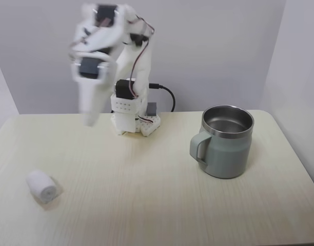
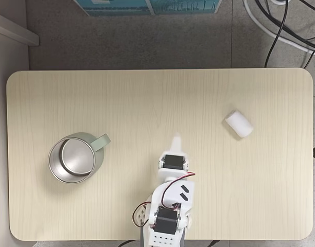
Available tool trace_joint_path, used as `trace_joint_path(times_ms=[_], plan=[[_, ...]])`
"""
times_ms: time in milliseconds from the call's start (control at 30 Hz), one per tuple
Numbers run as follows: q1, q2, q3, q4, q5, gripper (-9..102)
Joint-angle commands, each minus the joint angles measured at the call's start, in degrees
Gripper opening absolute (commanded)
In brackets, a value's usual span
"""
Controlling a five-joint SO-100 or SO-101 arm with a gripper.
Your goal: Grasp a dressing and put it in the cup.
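Note:
The dressing (image 1: 42, 185) is a small white gauze roll lying on its side near the left front of the table in a fixed view; from above the dressing (image 2: 239, 124) is at the table's right. The cup (image 1: 229, 159), a pale grey-green mug with a steel rim, stands upright and empty on the right; from above the cup (image 2: 100, 142) is at the left, handle towards the middle. My gripper (image 1: 89, 117) hangs blurred in the air, pointing down, well above and behind the roll. From above the gripper (image 2: 176, 141) tapers to one narrow tip; its jaws look shut, with nothing held.
The arm's base (image 1: 134, 120) is fixed at the table's back edge; from above the base (image 2: 165, 226) sits at the bottom edge. A black cable (image 1: 167, 95) runs behind it. The light wood table (image 2: 147, 98) has rounded corners. Cables (image 2: 281, 25) lie on the floor beyond.

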Motion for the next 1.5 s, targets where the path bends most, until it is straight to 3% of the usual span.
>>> trace_joint_path(times_ms=[0, 167, 467, 867, 1167, 1467], plan=[[7.7, 18.7, 19.7, 9.8, 4.0, 23], [13.7, 43.8, 37.5, 18.5, 3.3, 29], [18.6, 69.5, 49.6, 14.7, -0.2, 30], [17.4, 78.7, 42.0, 5.3, -2.2, 29], [17.5, 80.3, 42.0, 3.7, -4.0, 8], [17.9, 75.3, 41.6, 6.1, -5.7, 1]])
